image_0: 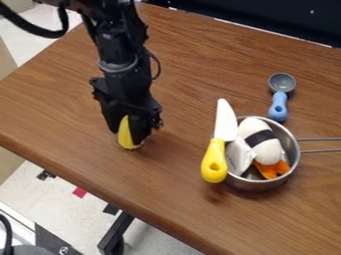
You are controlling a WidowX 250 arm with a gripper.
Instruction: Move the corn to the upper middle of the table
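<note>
One corn (pixel 126 135) in one gripper (pixel 129 137); one spoon (pixel 279 102), one knife (pixel 214 158), one pot (pixel 258 186)

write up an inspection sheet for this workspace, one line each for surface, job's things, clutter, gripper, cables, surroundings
surface: brown wood-grain table; spills, nothing seen
job's things: yellow corn, left of the view's centre, not at the table's upper middle
clutter: metal pot holding a white piece with a black band and an orange piece; yellow-handled knife across its rim; blue-handled spoon beyond it
gripper: black gripper down at the corn, apparently closed on it
cables: black cable looping at upper left, off the table's bare middle
surroundings: dark panel behind the table; pale floor with a red patch
</note>
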